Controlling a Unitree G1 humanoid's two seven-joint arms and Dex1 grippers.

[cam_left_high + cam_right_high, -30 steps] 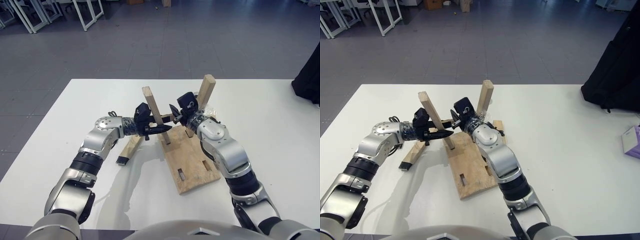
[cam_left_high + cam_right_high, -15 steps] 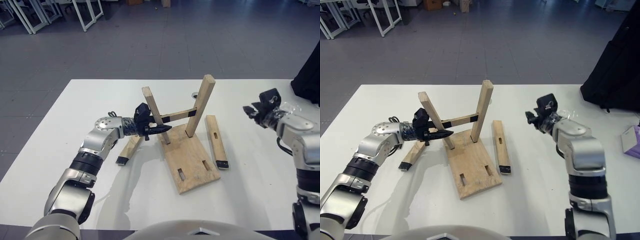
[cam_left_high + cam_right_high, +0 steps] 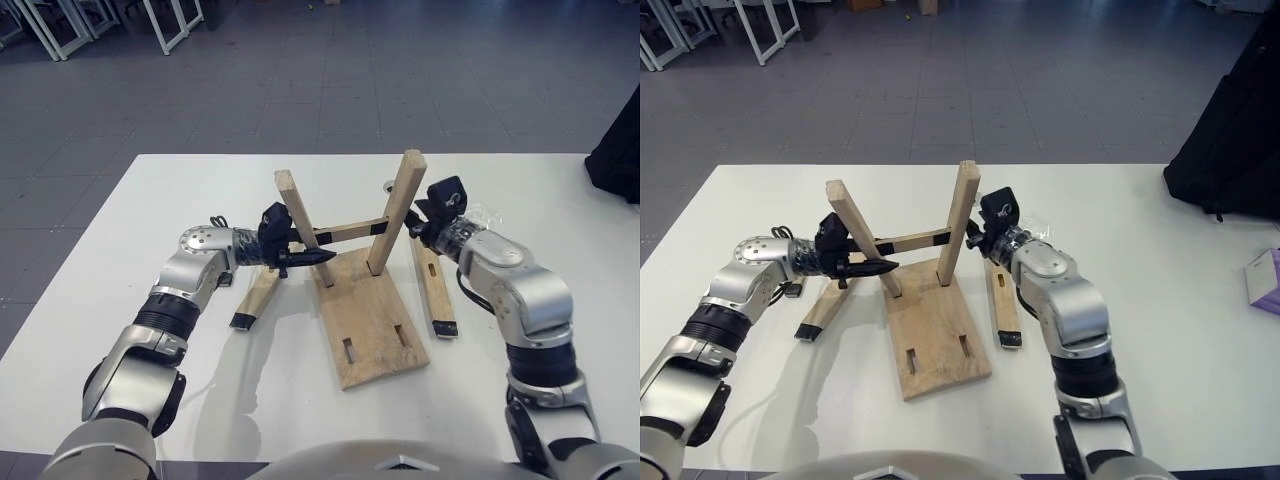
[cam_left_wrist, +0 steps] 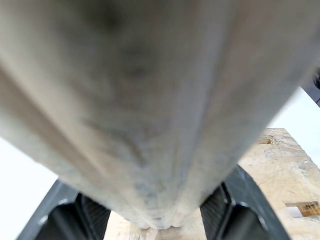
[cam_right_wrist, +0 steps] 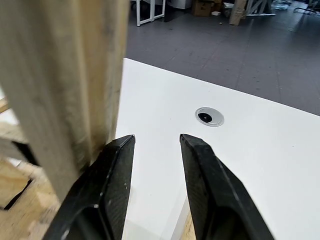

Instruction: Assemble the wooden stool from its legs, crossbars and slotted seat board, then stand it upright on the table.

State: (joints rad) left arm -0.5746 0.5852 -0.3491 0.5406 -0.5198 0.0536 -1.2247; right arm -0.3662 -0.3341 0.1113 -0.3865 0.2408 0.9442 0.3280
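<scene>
Wood half assembled, by judgement, on the table (image 3: 120, 260): clenched the left tool (image 3: 318, 256) on the 11 o'clock leg (image 3: 292, 200) of the seat board (image 3: 370, 320), held the right tool (image 5: 156, 139) parted and empty just beside the 1 o'clock leg (image 3: 400, 205); next, likely needed that leg grasped to steady the crossbar (image 3: 350, 231).

seat board (image 3: 372, 325) pale wood | legs (image 3: 298, 222) pale wood | crossbar (image 3: 345, 233) black-ended | table (image 3: 560, 200) white | fingers (image 5: 207, 185) black

Four legs (image 3: 395, 210), two crossbars (image 3: 350, 232), one seat board (image 3: 370, 320).
</scene>
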